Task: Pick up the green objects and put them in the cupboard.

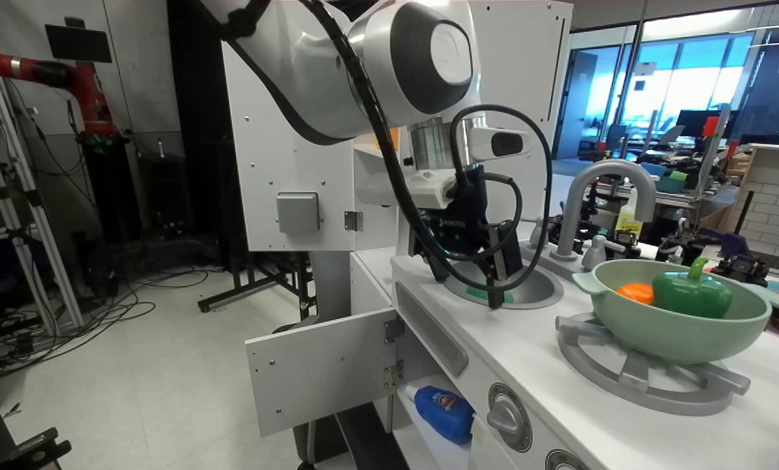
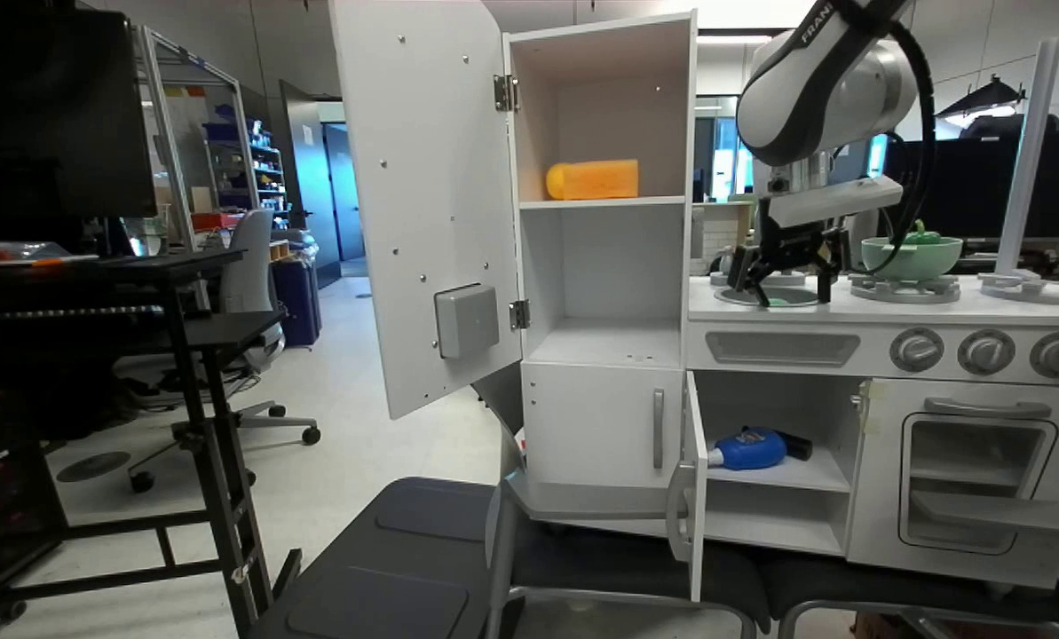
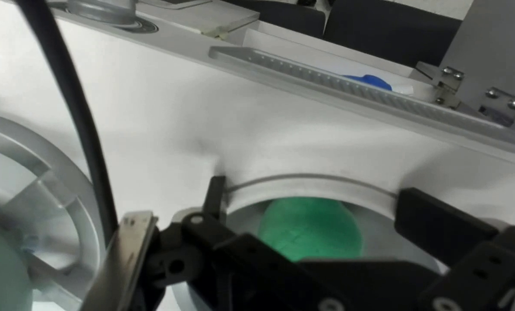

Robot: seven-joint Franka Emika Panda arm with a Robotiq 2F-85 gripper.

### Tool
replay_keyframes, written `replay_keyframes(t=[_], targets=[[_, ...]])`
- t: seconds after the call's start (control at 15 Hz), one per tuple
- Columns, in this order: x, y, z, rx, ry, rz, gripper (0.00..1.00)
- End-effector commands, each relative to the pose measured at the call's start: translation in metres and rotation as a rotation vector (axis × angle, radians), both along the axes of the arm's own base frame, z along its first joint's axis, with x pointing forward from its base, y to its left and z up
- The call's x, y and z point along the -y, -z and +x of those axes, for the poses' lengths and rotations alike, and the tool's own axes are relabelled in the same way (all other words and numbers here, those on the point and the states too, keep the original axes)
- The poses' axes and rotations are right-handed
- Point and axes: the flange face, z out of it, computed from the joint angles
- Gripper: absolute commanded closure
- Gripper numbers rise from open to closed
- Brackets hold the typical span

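Gripper (image 3: 313,202): black, its jaws spread wide and pointing down at the sink (image 1: 552,292); whether their tips touch it, I cannot tell.
Green thing (image 3: 311,226): rounded on top, lying in the sink and seen between the jaws in the wrist view, a gap showing on either side; the gripper hides its lower part, so its full shape is unclear.
Sink: round and grey, set into the white counter (image 1: 520,333).
Arm (image 1: 409,72): white and grey, bent down over the sink.
Tap (image 1: 569,215): grey, curved, standing beside the sink.
Bowl (image 1: 683,343): pale green, upright on a grey burner (image 1: 636,373), near the sink.
Green pepper (image 1: 693,295): inside the bowl, stem upward, just beside an orange piece (image 1: 636,292).
Cupboard (image 2: 622,271): tall and white, next to the counter, its door (image 2: 440,204) swung wide, a grey square handle (image 2: 469,321) on it.
Orange container (image 2: 598,179): lying on its side on the cupboard's upper shelf (image 2: 602,203).
Low door (image 1: 324,372): under the counter, swung outward.
Blue bottle (image 1: 445,412): on its side inside that low compartment, in both exterior views; a dark thing (image 2: 797,445) just beside it in an exterior view.
Knobs (image 2: 917,350): three, grey, in a row along the counter's front, above the oven door (image 2: 875,479).
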Motion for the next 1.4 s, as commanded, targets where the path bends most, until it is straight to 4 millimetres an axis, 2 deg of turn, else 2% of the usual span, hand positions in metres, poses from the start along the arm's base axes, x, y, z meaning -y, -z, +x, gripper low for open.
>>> replay_keyframes(t=[0.0, 0.07, 0.47, 0.53, 0.67, 0.73, 0.93, 1.2, 1.27, 1.33], targets=[[-0.004, -0.003, 0.025, 0.015, 0.028, -0.001, 0.00], [-0.008, -0.007, 0.031, 0.015, 0.027, -0.004, 0.00], [-0.001, 0.002, 0.042, -0.057, 0.030, -0.007, 0.00], [0.008, 0.009, 0.042, -0.062, 0.035, 0.000, 0.00], [0.008, 0.006, 0.047, -0.065, 0.037, 0.003, 0.00], [0.018, 0.015, 0.046, -0.064, 0.032, 0.006, 0.00], [0.028, 0.018, 0.051, -0.052, 0.023, 0.000, 0.00], [0.030, 0.024, 0.054, -0.051, 0.017, 0.012, 0.00], [0.026, 0.019, 0.057, -0.048, 0.013, 0.010, 0.05], [0.030, 0.023, 0.056, -0.043, 0.012, 0.014, 0.27]])
